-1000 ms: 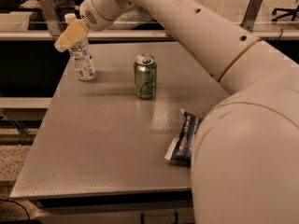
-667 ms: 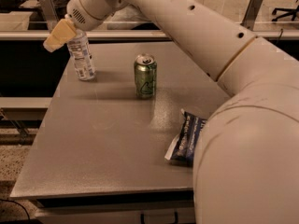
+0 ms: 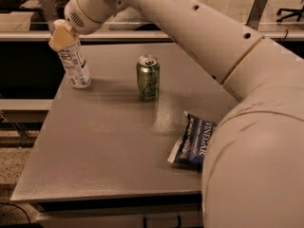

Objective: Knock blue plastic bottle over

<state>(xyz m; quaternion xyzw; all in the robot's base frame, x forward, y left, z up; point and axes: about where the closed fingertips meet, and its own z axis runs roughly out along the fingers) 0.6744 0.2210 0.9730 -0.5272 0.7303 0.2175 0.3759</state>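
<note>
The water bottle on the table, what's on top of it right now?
The gripper sits against the top of the water bottle, which stands tilted on the table. The gripper covers the bottle's neck, so most of the cap cannot be seen.

Green soda can (image 3: 148, 78) upright; blue chip bag (image 3: 194, 140) (vinegar, apparently) lies apart.

Only "VINEGAR" reads, on the chip bag (image 3: 192, 142), far from the tool (image 3: 60, 36) atop the blue plastic bottle (image 3: 76, 66).
</note>
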